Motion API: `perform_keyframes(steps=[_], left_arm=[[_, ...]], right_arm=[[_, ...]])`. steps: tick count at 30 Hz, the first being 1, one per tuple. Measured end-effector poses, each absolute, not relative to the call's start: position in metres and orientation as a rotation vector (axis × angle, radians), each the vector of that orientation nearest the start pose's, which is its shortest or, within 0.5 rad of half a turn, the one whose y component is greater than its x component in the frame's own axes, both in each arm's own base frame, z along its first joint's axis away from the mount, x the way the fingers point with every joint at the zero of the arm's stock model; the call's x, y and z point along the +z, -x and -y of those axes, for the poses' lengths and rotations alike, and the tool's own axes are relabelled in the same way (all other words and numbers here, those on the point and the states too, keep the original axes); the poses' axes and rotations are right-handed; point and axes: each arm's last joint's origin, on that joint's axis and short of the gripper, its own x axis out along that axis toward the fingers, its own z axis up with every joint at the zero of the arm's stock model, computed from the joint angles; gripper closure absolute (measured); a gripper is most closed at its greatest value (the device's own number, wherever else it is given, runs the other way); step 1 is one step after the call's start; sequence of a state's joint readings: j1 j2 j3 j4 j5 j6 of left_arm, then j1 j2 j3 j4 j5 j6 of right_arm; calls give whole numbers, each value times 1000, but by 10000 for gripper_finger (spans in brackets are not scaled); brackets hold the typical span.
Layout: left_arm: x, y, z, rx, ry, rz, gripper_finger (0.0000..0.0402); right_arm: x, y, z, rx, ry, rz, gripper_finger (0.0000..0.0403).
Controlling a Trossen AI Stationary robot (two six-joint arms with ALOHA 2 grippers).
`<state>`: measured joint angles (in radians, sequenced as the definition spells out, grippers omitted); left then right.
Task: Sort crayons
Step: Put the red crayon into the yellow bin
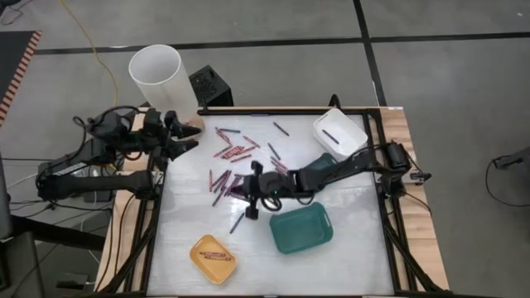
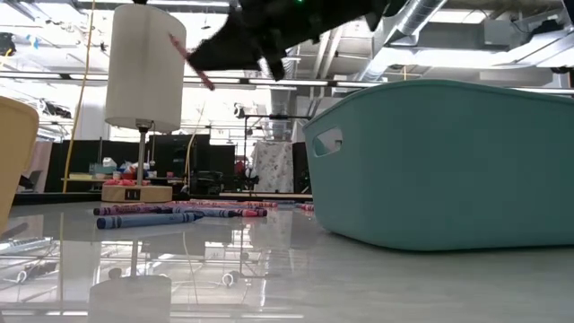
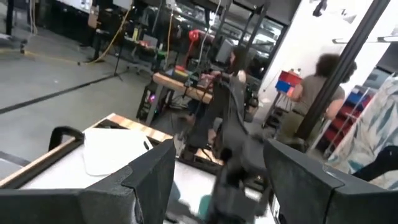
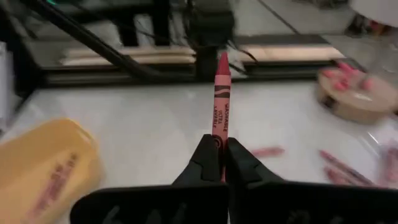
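Many red, pink, purple and dark crayons lie scattered on the white table's middle. My right gripper hovers over the near side of that scatter, shut on one red-pink crayon, which also shows in the low view as a pink crayon high above the table. My left gripper is raised at the table's far left corner, open, with nothing between its fingers. Near the front lies a yellow tray with red crayons in it. My right gripper pinches the crayon's middle between its two fingertips. The fingers come roughly level from the table's right, tipped slightly down. The crayon slants across the fingertips, its point up and toward the left, lifted clear of the table.
A teal tray sits just near of the right gripper, and a white tray with a dark stick in it at the far right. A tall white cylinder stands at the far left corner. A lone dark crayon lies beside the teal tray.
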<state>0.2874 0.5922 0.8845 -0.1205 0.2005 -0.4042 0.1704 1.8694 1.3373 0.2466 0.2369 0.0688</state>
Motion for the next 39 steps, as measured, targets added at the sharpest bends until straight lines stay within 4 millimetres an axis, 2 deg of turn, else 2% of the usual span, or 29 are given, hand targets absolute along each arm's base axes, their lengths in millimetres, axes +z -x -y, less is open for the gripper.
perform_keyframes(steps=[5,9,17,22,28,39], left_arm=[[397,-110,-27,53,372,205,168],[397,-111,-27,71,396,207,168],[398,-110,-28,80,420,224,168],[398,-110,-28,88,422,226,168],[398,-110,-28,86,422,224,168],[398,-110,-28,88,413,220,168]], right_arm=[[250,-434,-86,20,-21,-192,401],[231,-450,-102,118,-30,-178,401],[207,-501,-142,343,-26,-204,401],[203,-527,-162,466,-14,-279,401],[197,-539,-165,518,-68,-412,401],[194,-538,-160,504,-117,-483,379]])
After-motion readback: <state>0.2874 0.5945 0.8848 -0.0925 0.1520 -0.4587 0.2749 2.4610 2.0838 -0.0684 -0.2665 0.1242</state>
